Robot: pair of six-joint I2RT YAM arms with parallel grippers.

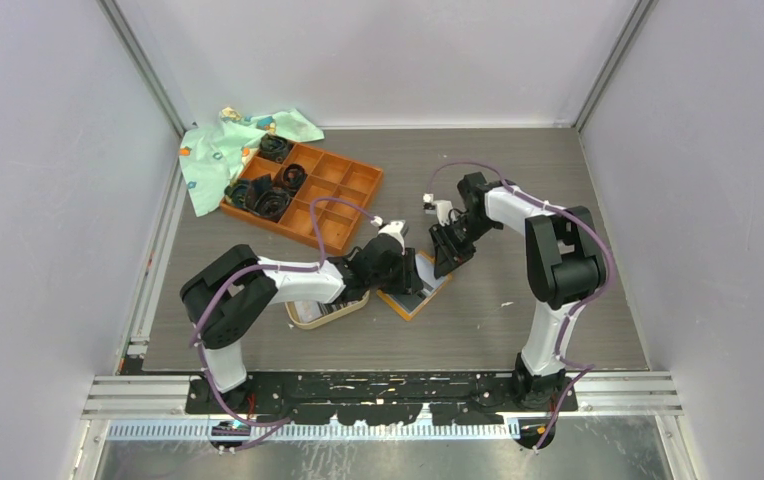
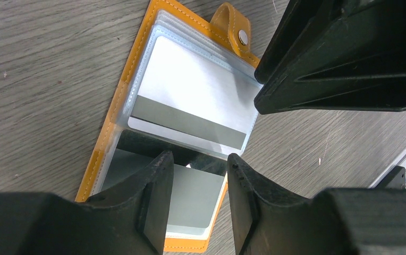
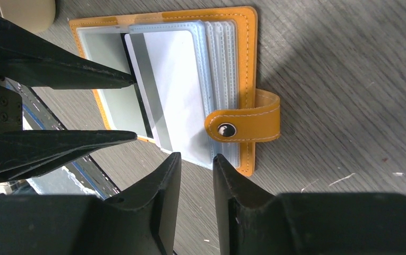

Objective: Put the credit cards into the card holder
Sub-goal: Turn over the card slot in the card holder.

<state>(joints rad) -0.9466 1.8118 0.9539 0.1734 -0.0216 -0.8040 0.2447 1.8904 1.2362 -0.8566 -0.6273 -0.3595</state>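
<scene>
Poises left pincer, half-open and empty, over card holder to seat credit card; sets right pincer, slightly open, beside it, probably steadying.

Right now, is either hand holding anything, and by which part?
Nothing looks held. The left hand stands open over the card holder; the right hand is open beside its snap edge, only bare table between its fingers.
</scene>
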